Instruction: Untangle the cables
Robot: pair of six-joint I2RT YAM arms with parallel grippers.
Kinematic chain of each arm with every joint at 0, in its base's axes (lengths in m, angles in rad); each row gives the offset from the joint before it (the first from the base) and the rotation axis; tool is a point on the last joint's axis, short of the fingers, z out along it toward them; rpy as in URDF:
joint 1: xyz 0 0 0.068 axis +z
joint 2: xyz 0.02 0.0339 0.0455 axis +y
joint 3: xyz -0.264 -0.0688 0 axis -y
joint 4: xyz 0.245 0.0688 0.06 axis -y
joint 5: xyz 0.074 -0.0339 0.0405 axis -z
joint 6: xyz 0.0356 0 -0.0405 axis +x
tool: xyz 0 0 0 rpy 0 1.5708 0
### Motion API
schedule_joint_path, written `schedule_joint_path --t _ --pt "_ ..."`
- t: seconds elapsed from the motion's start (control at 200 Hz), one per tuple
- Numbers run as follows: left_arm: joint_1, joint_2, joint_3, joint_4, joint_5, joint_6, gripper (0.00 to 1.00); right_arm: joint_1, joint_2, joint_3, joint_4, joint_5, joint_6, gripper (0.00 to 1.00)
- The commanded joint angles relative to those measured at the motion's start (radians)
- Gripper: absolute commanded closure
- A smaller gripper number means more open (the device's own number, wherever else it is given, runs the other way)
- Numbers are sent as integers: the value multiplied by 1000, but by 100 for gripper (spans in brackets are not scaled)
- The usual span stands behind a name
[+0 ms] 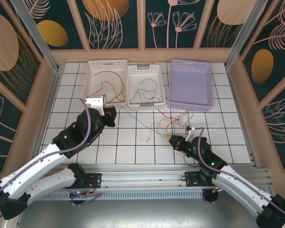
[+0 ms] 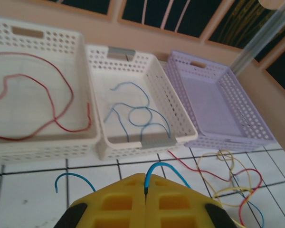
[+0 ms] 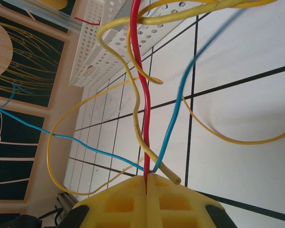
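A loose tangle of red, blue and yellow cables [image 1: 168, 124] lies on the tiled table in front of the baskets. My left gripper [image 1: 110, 115] is shut on a blue cable [image 2: 168, 167], which arches out of the closed yellow fingertips [image 2: 133, 190] toward the tangle [image 2: 232, 180]. My right gripper [image 1: 170, 137] sits at the tangle's near edge, shut on a red cable [image 3: 141, 85] that runs straight up from its jaws. A blue cable [image 3: 180, 104] and a yellow cable [image 3: 118, 57] cross that red one just above the fingertips.
Three baskets stand in a row at the back. The left white basket [image 1: 91, 78] holds a red cable [image 2: 61, 90]. The middle white basket [image 1: 159, 85] holds a blue cable [image 2: 137, 114]. The purple basket [image 1: 190, 83] holds nothing. Wooden walls enclose the table.
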Motion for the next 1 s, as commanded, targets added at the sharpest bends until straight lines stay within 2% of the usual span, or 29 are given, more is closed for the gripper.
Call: schedule_joint_path --t 0.0,0.275,0.47,0.996 --pt "-4 -39 79 -118 -110 66 100 -7 -10 -53 -1 10 8 100" --pt "-4 -60 306 -280 -232 166 100 -11 -10 -70 20 8 13 100" --pt "-4 -42 441 -340 -255 222 100 -14 -10 -78 23 7 12 100" --pt "-4 145 687 -226 -93 270 100 -23 -6 -72 24 1 13 100"
